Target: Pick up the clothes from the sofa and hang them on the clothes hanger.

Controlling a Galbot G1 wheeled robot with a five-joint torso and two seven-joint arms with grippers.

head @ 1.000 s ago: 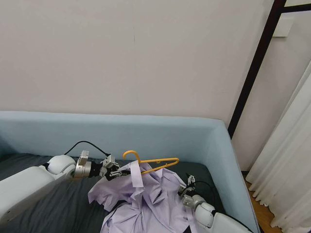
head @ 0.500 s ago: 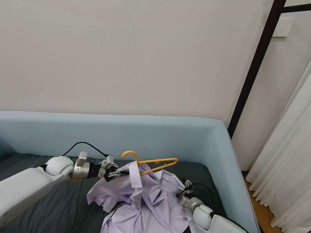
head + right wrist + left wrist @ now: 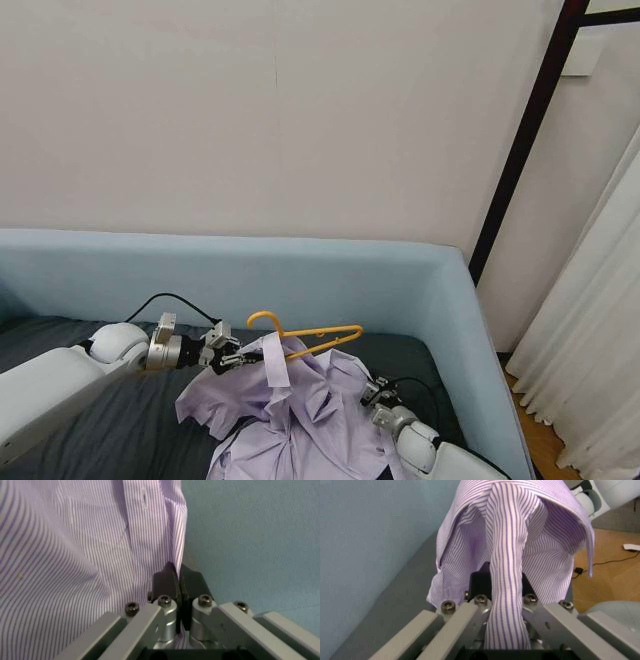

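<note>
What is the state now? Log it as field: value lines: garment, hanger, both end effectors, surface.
garment: purple striped shirt, bunched on the seat
hanger: yellow hanger at the shirt's top, hook exposed
left end effector: shut on a strip of shirt fabric beside the hanger's hook
right end effector: shut on the shirt's edge, on the far side from the left
surface: light blue sofa with a dark seat
</note>
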